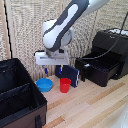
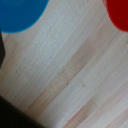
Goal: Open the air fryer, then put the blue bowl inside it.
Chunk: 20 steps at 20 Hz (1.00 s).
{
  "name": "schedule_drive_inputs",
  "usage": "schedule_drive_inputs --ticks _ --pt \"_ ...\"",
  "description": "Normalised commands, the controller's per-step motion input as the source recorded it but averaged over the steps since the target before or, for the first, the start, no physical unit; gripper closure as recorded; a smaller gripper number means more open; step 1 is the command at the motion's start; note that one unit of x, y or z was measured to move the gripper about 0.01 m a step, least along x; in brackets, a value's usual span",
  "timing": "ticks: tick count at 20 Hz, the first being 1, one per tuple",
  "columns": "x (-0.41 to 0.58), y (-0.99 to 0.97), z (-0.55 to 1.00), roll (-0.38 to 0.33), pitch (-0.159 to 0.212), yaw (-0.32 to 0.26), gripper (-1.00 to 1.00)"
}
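Observation:
The blue bowl (image 1: pixel 45 85) sits on the wooden table top, and the wrist view catches part of the blue bowl (image 2: pixel 20 12) at one edge. My gripper (image 1: pixel 53 71) hangs a little above and just to the exterior view's right of the bowl, apart from it. Its fingers look spread and hold nothing, and they do not show in the wrist view. On the exterior view's right stands the black air fryer (image 1: pixel 112 47), whose drawer (image 1: pixel 99 70) is slid out toward the bowl. The air fryer handle (image 1: pixel 84 75) is a dark stub on the drawer's front.
A red cup (image 1: pixel 65 85) stands right beside the bowl; the red cup (image 2: pixel 119 12) also shows in the wrist view. A dark-blue flat panel (image 1: pixel 71 76) leans behind the cup. A large black fabric case (image 1: pixel 17 97) fills the exterior view's left. A cable (image 1: pixel 107 50) hangs over the fryer.

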Motion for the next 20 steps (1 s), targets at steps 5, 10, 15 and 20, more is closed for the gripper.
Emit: schedule_drive_inputs --ticks 5,10,15,20 --pt "0.434 -0.13 -0.15 -0.038 0.002 0.238 -1.00" --pt "0.428 -0.03 -0.27 -0.064 -0.023 0.143 -1.00" --pt "0.322 0.00 -0.23 -0.017 -0.072 -0.047 -1.00" --pt "0.178 0.00 -0.15 0.000 -0.130 -0.086 -1.00"
